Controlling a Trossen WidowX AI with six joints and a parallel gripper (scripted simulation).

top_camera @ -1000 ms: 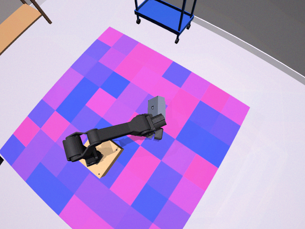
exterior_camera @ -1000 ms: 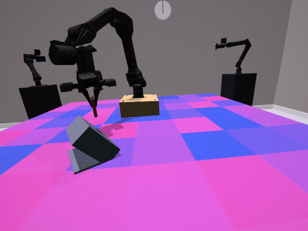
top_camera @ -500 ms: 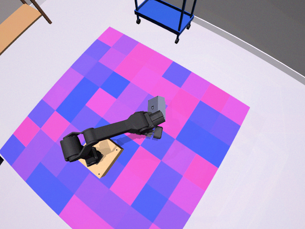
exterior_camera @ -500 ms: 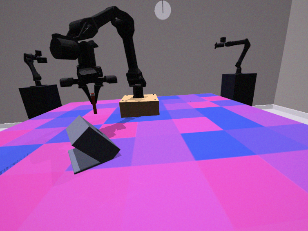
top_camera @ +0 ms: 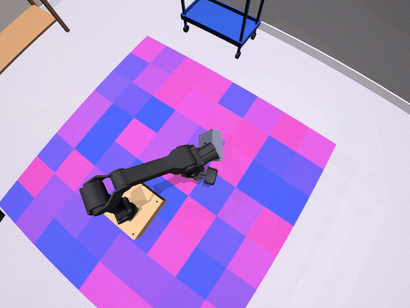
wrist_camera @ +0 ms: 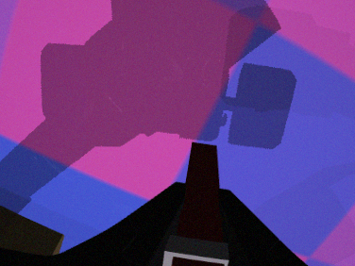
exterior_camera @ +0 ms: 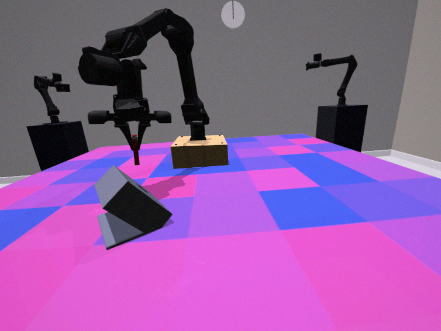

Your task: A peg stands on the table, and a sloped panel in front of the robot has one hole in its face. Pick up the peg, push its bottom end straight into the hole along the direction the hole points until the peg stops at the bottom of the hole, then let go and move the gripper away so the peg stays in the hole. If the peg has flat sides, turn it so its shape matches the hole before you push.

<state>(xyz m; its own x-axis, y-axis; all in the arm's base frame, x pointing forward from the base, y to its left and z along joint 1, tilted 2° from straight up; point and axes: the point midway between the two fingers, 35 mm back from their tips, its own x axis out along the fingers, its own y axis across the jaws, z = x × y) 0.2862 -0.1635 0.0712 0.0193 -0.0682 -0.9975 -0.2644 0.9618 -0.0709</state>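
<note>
The dark red, flat-sided peg (exterior_camera: pixel 136 159) (wrist_camera: pixel 204 160) has a grey band and a light rim near its top. My gripper (exterior_camera: pixel 134 147) (wrist_camera: pixel 200 197) is shut on the peg and holds it nearly upright, bottom end down, above the table. The grey sloped panel (top_camera: pixel 216 140) (exterior_camera: pixel 135 208) stands apart from the peg, nearer the exterior camera. Its hole (top_camera: pixel 205 143) (exterior_camera: pixel 143 189) is small and partly seen, its shape unclear. The arm hides the peg and fingertips in the top view. The panel is out of the wrist view.
The arm stands on a wooden base block (top_camera: pixel 150 210) (exterior_camera: pixel 199 157) (wrist_camera: pixel 28 236) on a pink, purple and blue checkered top (top_camera: pixel 185 268) (exterior_camera: pixel 227 285). The arm's shadow falls on it in the wrist view. A blue cart (top_camera: pixel 218 21) and two other arms on dark stands are beyond it.
</note>
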